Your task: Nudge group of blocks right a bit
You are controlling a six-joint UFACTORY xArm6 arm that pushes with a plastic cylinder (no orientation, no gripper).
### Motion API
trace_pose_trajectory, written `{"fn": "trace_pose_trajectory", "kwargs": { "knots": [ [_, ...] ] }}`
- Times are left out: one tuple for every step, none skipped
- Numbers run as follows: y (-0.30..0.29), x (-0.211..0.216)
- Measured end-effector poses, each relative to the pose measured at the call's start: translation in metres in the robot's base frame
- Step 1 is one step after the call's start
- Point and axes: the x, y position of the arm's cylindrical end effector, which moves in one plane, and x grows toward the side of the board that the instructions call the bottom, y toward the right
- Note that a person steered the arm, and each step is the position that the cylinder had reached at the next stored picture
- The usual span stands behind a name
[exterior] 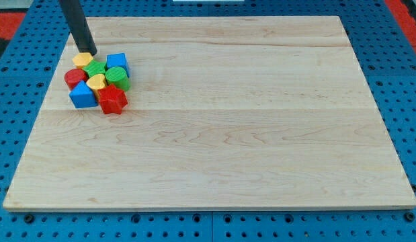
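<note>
A: Containers? None in view, just a pale wooden board (214, 134) with visible grain, lying on a blue perforated table (396, 54).

B: Blocks?

A: Eight, packed touching in the board's upper left corner. Yellow block (81, 60) (shape unclear), green block (95, 68), blue cube (117, 63), red cylinder (74, 77), yellow heart (97, 82), green cylinder (117, 75), blue block (82, 95), red star-like block (112, 99). Smooth, plastic-looking.

B: Cluster's long axis?

A: Slightly wider than tall, running left to right of the view.

B: Tool?

A: Dark straight rod, no jaws to open or close. The tip (86, 52) sits at the cluster's top-left edge, just beside the yellow block; contact unclear.
</note>
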Motion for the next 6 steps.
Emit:
{"fn": "trace_pose_trajectory", "kwargs": {
  "knots": [
    [0.000, 0.000],
    [-0.002, 0.000],
    [-0.013, -0.002],
    [-0.070, -0.028],
    [-0.071, -0.025],
    [-0.069, 0.020]
  ]
}}
